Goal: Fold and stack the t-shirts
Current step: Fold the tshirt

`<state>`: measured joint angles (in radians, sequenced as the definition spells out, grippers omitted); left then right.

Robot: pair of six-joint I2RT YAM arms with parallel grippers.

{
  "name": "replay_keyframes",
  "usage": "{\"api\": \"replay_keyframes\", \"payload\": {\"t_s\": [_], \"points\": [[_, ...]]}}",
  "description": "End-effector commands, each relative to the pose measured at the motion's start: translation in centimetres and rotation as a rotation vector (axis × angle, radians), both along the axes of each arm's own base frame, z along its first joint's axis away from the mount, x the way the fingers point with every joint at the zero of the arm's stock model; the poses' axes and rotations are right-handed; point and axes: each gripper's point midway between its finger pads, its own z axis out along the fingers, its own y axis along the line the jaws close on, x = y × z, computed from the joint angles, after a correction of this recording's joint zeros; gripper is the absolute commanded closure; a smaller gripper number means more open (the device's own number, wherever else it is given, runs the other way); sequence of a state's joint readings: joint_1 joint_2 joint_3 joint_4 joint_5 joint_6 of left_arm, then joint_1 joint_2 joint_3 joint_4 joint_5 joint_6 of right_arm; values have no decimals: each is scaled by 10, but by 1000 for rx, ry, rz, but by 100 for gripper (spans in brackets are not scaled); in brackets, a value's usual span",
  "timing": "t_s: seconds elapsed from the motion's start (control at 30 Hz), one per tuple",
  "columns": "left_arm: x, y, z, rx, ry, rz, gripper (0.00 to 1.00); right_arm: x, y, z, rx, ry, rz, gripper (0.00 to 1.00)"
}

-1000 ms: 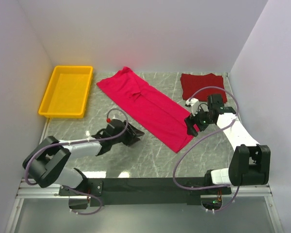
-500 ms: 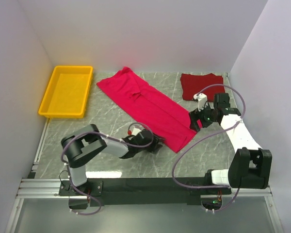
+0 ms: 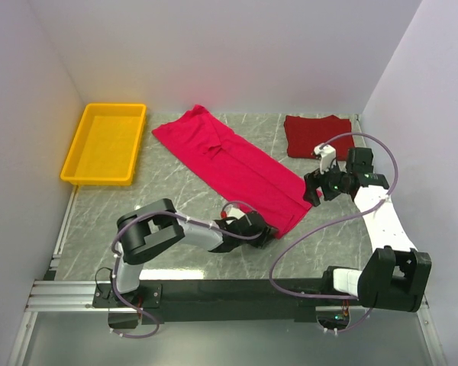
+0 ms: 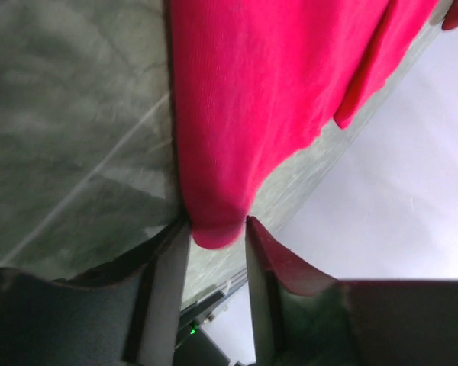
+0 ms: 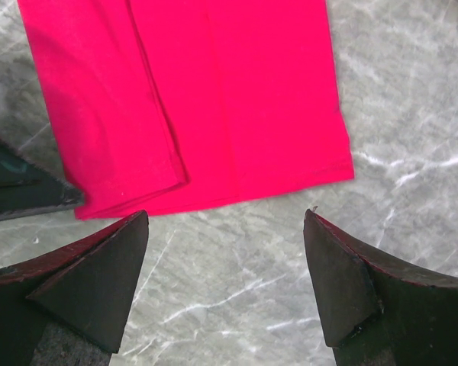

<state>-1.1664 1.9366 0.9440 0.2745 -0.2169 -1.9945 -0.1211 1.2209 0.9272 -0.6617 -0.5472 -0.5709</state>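
while flat, crimson t-shirt [image 3: 237,171] (narrow strip)

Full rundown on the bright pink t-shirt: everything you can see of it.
The bright crimson-pink knit cloth t-shirt lies flat on the grey marble-look table. It is folded lengthwise into a long strip running diagonally from far centre towards near right. A layered fold edge runs along its length. Its near corner sits between the fingers of the left hand; a firm pinch cannot be confirmed. The open right hand is just short of its near hem.
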Motion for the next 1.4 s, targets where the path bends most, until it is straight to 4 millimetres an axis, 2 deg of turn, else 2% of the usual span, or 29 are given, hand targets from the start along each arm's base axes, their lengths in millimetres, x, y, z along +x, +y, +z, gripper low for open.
{"api": "replay_keyframes", "payload": {"t_s": [0.0, 0.1, 0.3, 0.37, 0.4, 0.57, 0.77, 1.03, 1.2, 1.3, 1.37], "points": [[1, 26, -49, 99, 163, 183, 62, -8, -1, 8, 13, -22, 8, 12], [1, 27, -51, 105, 164, 188, 66, -10, -3, 10, 19, -21, 9, 12], [0, 33, -52, 106, 152, 187, 82, -13, -4, 14, 35, -20, 9, 12], [-1, 32, -44, 92, 128, 169, 97, -15, -4, 14, 38, -20, 11, 12], [-4, 36, -46, 103, 127, 163, 99, -15, -4, 13, 36, -18, 12, 12], [-14, 43, -35, 95, 78, 75, 100, -21, -3, 8, 26, -6, 33, 12], [-45, 66, -30, 118, 68, -59, 100, -27, -2, 1, 20, 11, 63, 12], [-108, 100, -31, 167, 119, -295, 100, -45, 7, -7, 32, 43, 174, 12], [-139, 99, -25, 150, 165, -381, 100, -52, 10, -13, 18, 62, 240, 12], [-147, 107, -28, 165, 185, -380, 100, -59, 13, -15, 9, 66, 311, 12], [-145, 114, -27, 164, 185, -354, 98, -68, 16, -18, 3, 75, 365, 12]]}}
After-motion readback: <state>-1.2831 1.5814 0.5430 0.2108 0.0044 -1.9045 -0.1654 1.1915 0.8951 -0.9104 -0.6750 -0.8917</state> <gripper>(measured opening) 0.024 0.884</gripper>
